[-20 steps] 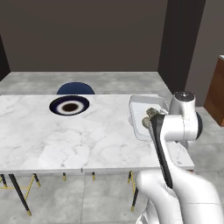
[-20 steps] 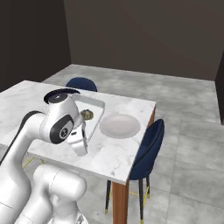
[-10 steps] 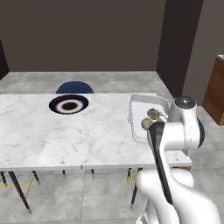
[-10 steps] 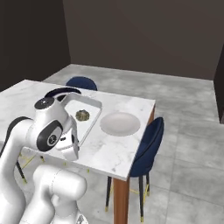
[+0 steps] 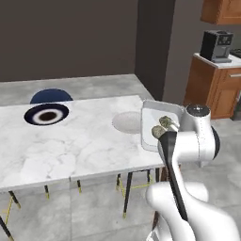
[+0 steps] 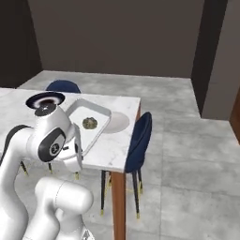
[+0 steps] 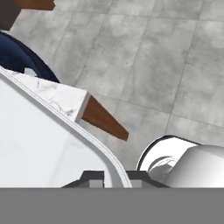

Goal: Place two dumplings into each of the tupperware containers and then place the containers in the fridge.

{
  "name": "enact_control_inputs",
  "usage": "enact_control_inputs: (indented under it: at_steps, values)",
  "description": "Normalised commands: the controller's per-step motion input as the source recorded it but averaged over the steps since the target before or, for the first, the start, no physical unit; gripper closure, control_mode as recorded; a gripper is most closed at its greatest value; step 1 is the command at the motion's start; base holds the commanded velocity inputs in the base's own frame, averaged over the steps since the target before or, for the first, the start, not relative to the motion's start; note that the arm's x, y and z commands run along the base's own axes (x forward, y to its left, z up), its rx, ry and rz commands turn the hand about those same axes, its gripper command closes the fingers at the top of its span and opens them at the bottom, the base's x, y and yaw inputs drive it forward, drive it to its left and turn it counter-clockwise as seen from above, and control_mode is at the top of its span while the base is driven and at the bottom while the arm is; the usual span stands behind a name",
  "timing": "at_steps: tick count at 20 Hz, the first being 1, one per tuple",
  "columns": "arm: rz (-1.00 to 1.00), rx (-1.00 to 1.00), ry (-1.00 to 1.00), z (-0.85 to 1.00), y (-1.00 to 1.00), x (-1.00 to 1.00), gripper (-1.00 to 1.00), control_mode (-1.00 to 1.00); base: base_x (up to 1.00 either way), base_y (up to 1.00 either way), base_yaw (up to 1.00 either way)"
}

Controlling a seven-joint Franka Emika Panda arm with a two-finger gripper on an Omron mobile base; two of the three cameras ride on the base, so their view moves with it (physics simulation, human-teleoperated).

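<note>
a clear tupperware container (image 5: 155, 123) sits at the marble table's (image 5: 80, 146) end, tilted up off the table top in the right base view, just beside the pale grey plate (image 5: 126, 121). inside it lie olive-tan dumplings (image 5: 164, 124), two showing from the left base camera and one (image 6: 89, 123) plainly from the right. in the hand view the gripper (image 7: 114, 176) has its jaws narrowed tight on the container's rim, the wall passing between the two finger tips (image 7: 92, 176). the navy plate (image 5: 46, 114) lies well apart, toward the table's other end. a blue chair (image 6: 139, 140) stands at the container's end.
</note>
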Motion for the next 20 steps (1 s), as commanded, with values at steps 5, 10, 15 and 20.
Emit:
enact_control_inputs:
  at_steps: [5, 10, 15, 20]
  values:
    - [0.0, 0.0, 0.0, 0.0, 0.0, 0.0, 1.0, 1.0, -0.04, -0.39, -0.61]
    - [0.0, 0.0, 0.0, 0.0, 0.0, 0.0, 1.0, 1.0, 0.0, -0.38, -0.75]
    - [0.0, 0.0, 0.0, 0.0, 0.0, 0.0, 1.0, 1.0, 0.0, -0.36, -0.87]
    - [0.0, 0.0, 0.0, 0.0, 0.0, 0.0, 1.0, 1.0, 0.15, -0.11, -0.74]
